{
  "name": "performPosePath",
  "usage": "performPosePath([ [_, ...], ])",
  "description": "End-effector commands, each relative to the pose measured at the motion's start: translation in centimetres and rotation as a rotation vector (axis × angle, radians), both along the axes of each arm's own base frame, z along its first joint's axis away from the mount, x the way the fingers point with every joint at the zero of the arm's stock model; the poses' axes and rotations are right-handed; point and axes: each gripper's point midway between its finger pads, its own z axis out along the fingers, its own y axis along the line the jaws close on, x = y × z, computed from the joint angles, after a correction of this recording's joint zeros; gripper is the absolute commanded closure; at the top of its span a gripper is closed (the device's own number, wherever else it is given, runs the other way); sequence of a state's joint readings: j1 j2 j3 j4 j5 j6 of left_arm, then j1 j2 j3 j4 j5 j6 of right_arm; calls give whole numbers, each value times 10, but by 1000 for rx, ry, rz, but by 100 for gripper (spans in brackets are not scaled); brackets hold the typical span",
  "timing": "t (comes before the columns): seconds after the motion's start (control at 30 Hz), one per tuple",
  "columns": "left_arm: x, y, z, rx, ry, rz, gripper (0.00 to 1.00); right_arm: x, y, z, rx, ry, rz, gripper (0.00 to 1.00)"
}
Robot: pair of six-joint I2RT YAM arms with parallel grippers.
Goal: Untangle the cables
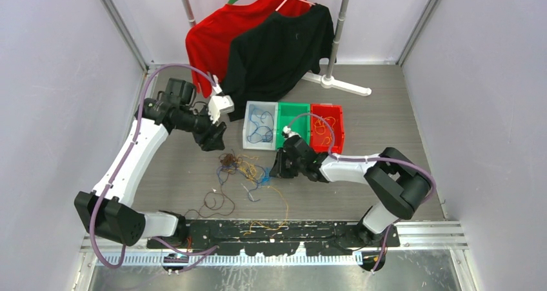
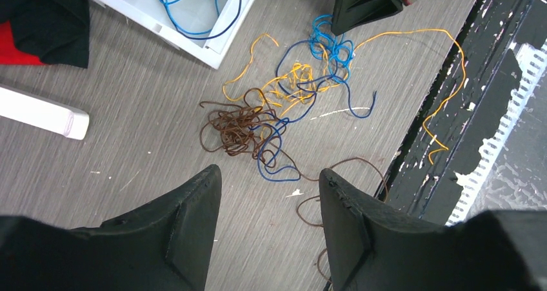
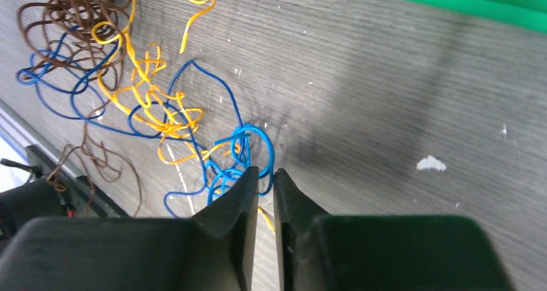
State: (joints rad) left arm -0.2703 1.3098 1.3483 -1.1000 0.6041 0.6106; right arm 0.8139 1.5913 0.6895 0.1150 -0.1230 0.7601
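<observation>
The cables lie in a loose tangle point(image 1: 242, 168) on the grey table: brown point(image 2: 235, 126), yellow-orange point(image 2: 293, 78) and blue point(image 2: 329, 42) wires. My right gripper point(image 1: 278, 168) is low at the tangle's right end. In the right wrist view its jaws point(image 3: 266, 173) are nearly together, with a loop of the bright blue cable point(image 3: 255, 136) between the tips. Yellow point(image 3: 148, 104) and brown point(image 3: 71, 7) wires lie beyond it. My left gripper point(image 1: 213, 139) hangs open and empty above the table, left of the tangle; its fingers point(image 2: 193, 200) frame bare table near the brown wires.
A white bin point(image 1: 246, 126) holding blue wires, a green bin point(image 1: 295, 110) and a red bin point(image 1: 326, 106) holding yellow-orange wires stand in a row behind the tangle. A clothes rack with a red shirt point(image 1: 213, 39) and a black shirt point(image 1: 284, 46) stands at the back. A black rail point(image 1: 290, 230) runs along the near edge.
</observation>
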Motion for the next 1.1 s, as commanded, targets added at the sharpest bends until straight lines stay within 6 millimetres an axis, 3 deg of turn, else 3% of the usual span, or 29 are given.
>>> performPosePath([
  [0.0,0,-4,24,-43,-63,-15,43,12,13,58,138,-130,7,86],
  [0.1,-1,-6,28,-53,-61,-22,43,12,12,83,158,-173,25,99],
  [0.33,-7,-8,38,-70,-64,-51,43,11,10,123,188,-242,53,99],
  [0.47,-15,-16,42,-114,-46,-77,41,4,23,161,268,-284,113,99],
  [0.6,-29,-29,44,-135,-7,-118,33,-7,37,207,335,-355,204,99],
  [0.73,-49,-44,67,-222,-19,-157,24,-25,55,243,404,-407,313,99],
  [0.87,-59,-53,77,-281,-36,-178,22,-40,66,259,442,-421,380,99],
  [1.07,-72,-54,72,-294,-18,-199,23,-56,76,267,473,-418,439,99],
])
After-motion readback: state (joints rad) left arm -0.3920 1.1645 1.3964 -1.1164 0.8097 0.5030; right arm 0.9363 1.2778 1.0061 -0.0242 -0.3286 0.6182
